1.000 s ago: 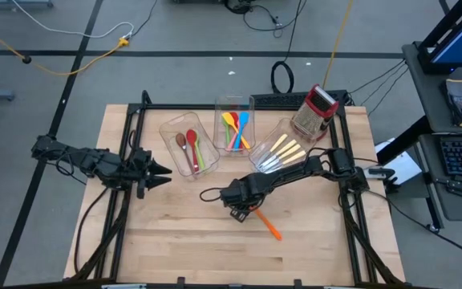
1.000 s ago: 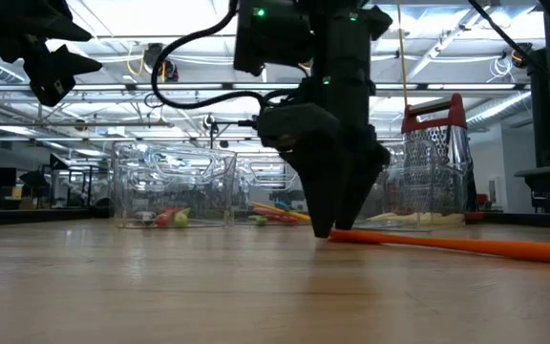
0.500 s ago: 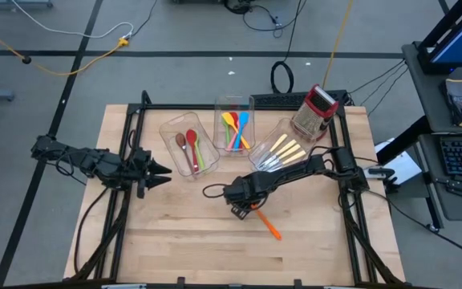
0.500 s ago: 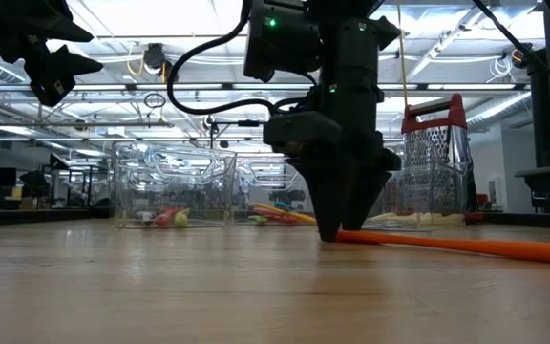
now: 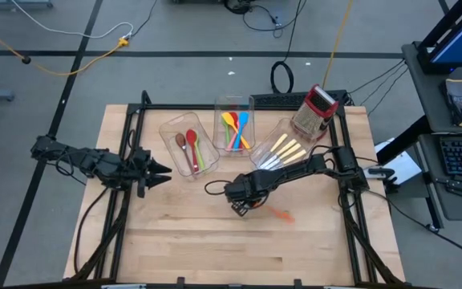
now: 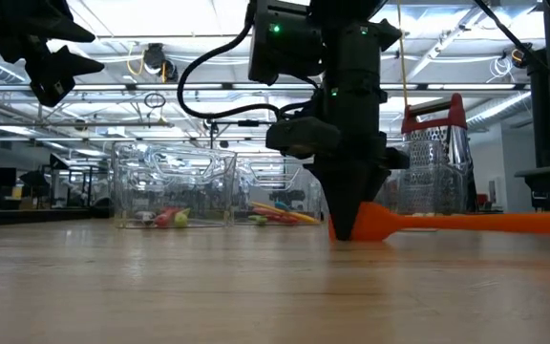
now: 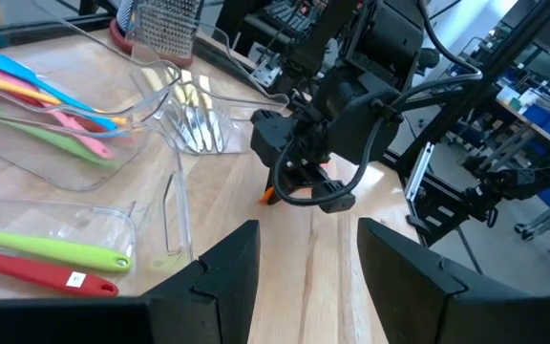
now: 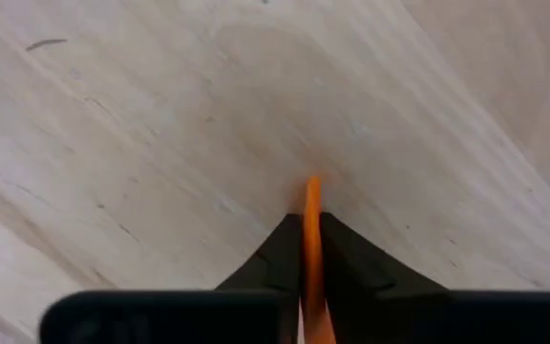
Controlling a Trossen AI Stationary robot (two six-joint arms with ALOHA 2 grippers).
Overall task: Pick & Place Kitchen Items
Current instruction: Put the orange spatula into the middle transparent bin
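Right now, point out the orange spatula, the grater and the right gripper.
orange spatula [image 6: 466, 223]: low view, on its handle, lifted off the table.
grater [image 5: 314, 109]: high view, on its red-and-silver body, by the table's far right corner.
right gripper [image 6: 351, 229]: low view, at the fingertips, shut on the orange spatula.

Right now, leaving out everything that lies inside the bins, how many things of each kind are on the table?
Clear plastic bins: 3
Box grater: 1
Orange spatula, gripped in the right tool: 1
Total: 5
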